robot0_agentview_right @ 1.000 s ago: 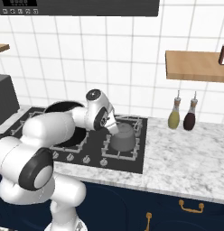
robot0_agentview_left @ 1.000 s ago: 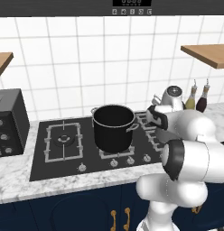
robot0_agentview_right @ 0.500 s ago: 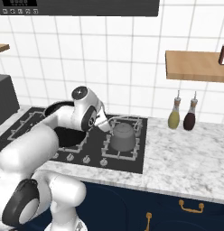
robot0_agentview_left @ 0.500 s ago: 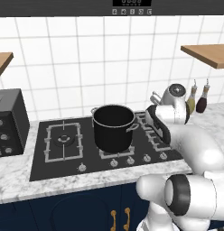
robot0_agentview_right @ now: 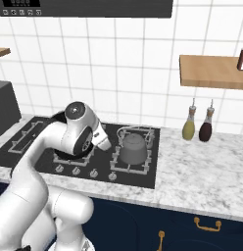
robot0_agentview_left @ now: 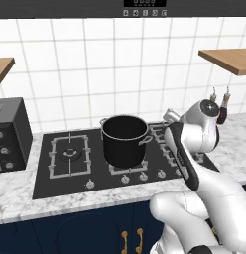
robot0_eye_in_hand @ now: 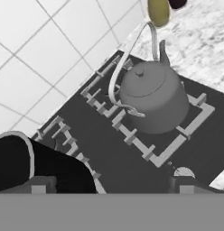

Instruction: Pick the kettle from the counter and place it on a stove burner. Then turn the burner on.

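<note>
Backing off the cooktop, the end effector [robot0_eye_in_hand: 112,189] now hangs with its fingers spread wide and empty. Ahead of it, the kettle [robot0_eye_in_hand: 150,97] rests on the stove burner [robot0_eye_in_hand: 170,144]. Next, it should reach the matching knob [robot0_eye_in_hand: 183,173] squarely before turning.

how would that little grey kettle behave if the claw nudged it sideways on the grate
The kettle is squat and wide-based, so it would probably slide rather than tip. The raised bars of the stove burner grate might catch its base. Its thin wire handle leans to one side, so it likely swings freely.
</note>
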You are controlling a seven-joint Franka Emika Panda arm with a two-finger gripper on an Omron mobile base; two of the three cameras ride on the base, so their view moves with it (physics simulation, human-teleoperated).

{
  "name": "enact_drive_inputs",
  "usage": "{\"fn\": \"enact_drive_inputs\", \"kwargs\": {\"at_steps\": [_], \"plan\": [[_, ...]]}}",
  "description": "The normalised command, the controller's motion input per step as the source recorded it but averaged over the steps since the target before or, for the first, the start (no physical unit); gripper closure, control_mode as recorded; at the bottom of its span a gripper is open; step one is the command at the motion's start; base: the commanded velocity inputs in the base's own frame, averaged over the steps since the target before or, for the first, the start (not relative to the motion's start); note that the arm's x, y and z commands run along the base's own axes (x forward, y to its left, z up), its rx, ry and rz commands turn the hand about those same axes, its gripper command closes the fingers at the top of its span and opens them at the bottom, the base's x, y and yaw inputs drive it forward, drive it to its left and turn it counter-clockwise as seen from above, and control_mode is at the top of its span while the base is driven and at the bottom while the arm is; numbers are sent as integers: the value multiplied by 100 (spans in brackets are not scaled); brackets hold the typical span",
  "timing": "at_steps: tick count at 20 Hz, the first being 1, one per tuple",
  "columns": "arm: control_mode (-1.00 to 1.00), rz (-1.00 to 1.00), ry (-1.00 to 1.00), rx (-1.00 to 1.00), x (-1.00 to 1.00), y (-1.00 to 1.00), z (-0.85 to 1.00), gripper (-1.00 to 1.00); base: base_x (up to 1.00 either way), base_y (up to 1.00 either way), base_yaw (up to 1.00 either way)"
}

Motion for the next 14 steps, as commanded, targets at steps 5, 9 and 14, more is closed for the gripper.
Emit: {"fn": "enact_drive_inputs", "kwargs": {"at_steps": [5,9,14], "plan": [[-100,29,1,0,-91,11,0,-100,0,0,0],[-100,12,11,-4,-82,-9,0,-100,0,0,0],[-100,9,17,-5,-53,-29,-1,-100,0,0,0]]}}
